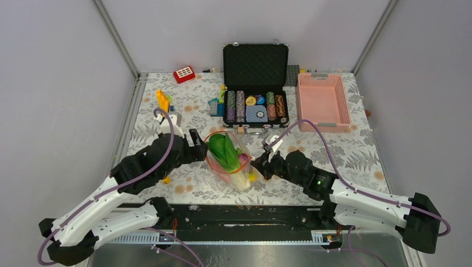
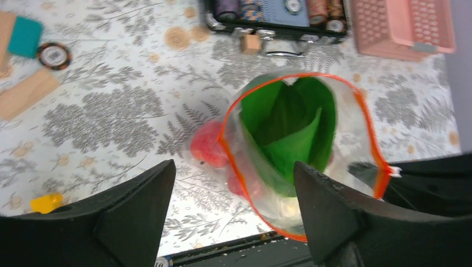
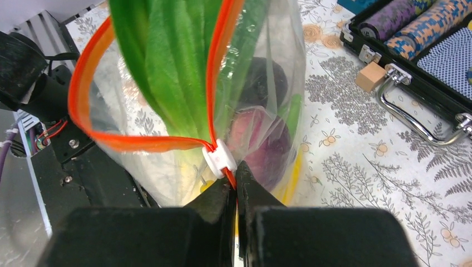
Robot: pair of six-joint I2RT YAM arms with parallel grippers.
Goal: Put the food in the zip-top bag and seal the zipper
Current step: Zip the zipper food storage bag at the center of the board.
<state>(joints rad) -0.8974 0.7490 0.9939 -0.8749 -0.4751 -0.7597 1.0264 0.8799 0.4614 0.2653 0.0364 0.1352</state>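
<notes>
At the near middle of the desk, the zip-top bag is held with its mouth gaping, the cabbage standing in it and the red fruit and purple ball made out through the clear wall. The right pincer is pinched fully shut on the end of the zipper, just beside its white slider, whereas the left pincer is spread wide with nothing gripped. The loading is judged to be done, as far as can be seen, and the sealing is left: the slider is not yet drawn across.
</notes>
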